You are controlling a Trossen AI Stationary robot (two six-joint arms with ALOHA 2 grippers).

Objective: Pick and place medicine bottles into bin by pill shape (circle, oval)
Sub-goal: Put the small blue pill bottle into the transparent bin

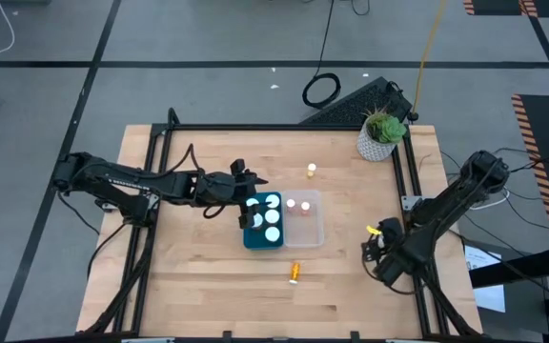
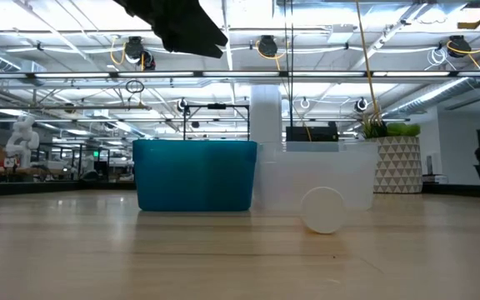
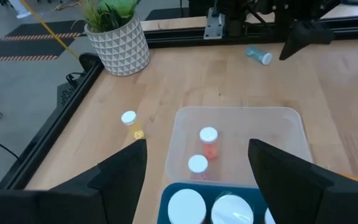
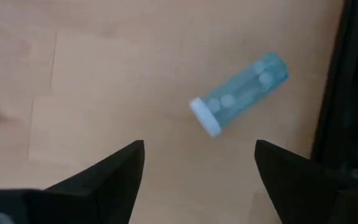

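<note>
The left gripper (image 1: pixel 253 203) hangs over the teal bin (image 1: pixel 262 235) mid-bench, fingers spread wide and empty. Inside that bin stand wide white-capped bottles (image 3: pixel 186 205). Touching it, the clear bin (image 3: pixel 241 121) holds two slim pink bottles (image 3: pixel 208 141). The right gripper (image 1: pixel 374 255), also wide open and holding nothing, hovers near the bench's right edge above a teal bottle (image 4: pixel 241 92) lying on its side. An amber bottle (image 1: pixel 294 273) lies toward the front edge; another small bottle (image 1: pixel 311 171) stands near the potted plant (image 1: pixel 383 134) in the far right corner.
</note>
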